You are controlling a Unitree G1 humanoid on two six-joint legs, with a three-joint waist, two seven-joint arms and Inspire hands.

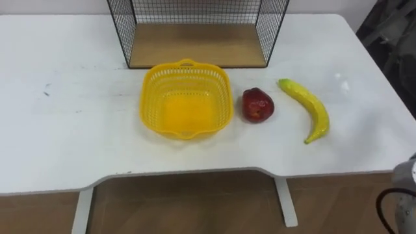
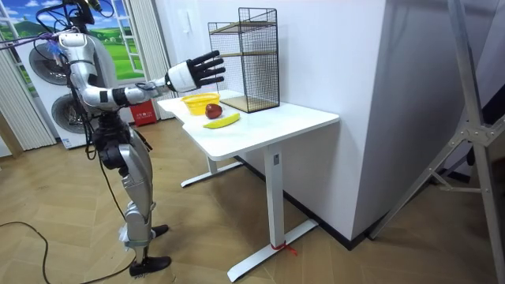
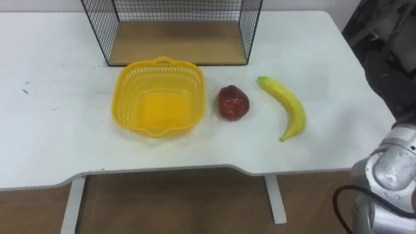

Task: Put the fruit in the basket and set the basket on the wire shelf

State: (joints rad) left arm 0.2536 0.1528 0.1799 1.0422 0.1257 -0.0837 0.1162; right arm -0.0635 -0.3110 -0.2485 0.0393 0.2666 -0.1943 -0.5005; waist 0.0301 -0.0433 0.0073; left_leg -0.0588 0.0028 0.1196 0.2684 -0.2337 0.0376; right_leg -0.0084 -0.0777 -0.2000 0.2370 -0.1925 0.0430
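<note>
Your basket [image 1: 186, 97] sits empty mid-frame, both fruits outside it.
Apple [image 1: 258, 105] lies just right of it; banana [image 1: 309, 108] further right; shelf [image 1: 195, 45] is cut off at the top edge; your right hand [image 2: 197, 72] is spread wide, holding nothing.

White table [image 1: 65, 130]; perhaps washing machines [image 2: 43, 63] behind.

txt: none legible | labels/brands: none legible | nos/signs: none legible
</note>
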